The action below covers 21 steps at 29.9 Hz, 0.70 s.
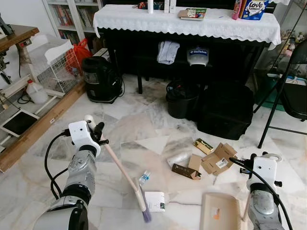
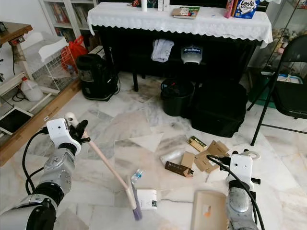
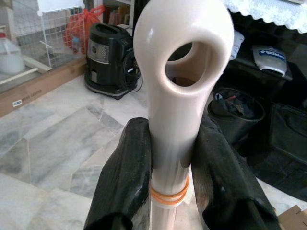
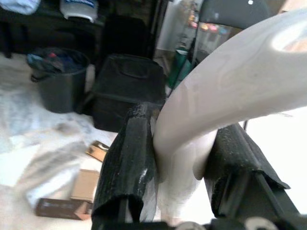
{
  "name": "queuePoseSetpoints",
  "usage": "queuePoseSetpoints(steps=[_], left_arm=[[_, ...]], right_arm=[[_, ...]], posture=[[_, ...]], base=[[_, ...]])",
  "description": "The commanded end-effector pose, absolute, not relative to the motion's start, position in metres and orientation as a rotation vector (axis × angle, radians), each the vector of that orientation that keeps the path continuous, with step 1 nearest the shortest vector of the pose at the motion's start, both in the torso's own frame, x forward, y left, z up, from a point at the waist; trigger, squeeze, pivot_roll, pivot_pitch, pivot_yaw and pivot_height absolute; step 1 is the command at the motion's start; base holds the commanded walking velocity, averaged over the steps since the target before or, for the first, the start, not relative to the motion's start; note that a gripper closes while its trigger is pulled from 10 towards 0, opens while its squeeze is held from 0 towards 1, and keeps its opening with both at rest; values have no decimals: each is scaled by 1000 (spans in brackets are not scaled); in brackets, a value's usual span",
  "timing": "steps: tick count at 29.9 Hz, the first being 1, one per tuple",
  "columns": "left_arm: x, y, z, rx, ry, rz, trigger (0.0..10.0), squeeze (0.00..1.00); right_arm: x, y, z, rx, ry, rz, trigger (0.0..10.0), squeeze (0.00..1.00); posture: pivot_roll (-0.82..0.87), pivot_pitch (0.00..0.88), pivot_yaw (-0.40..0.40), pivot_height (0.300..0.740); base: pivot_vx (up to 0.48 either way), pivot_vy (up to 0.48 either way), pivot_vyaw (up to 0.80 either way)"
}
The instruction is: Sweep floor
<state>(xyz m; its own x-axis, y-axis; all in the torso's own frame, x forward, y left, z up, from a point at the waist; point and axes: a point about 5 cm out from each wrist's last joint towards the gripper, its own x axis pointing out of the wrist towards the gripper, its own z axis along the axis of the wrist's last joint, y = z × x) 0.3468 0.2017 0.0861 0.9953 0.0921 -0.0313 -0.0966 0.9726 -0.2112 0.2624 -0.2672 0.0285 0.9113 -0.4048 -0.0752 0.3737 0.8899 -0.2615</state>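
The marble floor spreads across the frame, with a lace-covered counter along the top and a black bin beneath it at centre. Litter lies right of centre: torn cardboard pieces, a small dark box, a crumpled clear bottle and a white packet at bottom centre. At lower left, the left pincer is clamped tight around the broom just under its looped end, bristles touching the floor beside the packet. At lower right, the right pincer is closed on the handle of the dustpan, which lies flat on the floor. The risk appears to be a stroke scattering the light cardboard past the pan, or under the counter.
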Motion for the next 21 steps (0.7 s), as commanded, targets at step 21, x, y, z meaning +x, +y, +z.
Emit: queuePoseSetpoints(steps=[21], left_arm=[[354,214,106,-203,-52,69,10000,0]], right_arm=[[269,-246,19,-23,161,-275,10000,0]], posture=[[-127,0,38,740]], base=[[0,0,0]])
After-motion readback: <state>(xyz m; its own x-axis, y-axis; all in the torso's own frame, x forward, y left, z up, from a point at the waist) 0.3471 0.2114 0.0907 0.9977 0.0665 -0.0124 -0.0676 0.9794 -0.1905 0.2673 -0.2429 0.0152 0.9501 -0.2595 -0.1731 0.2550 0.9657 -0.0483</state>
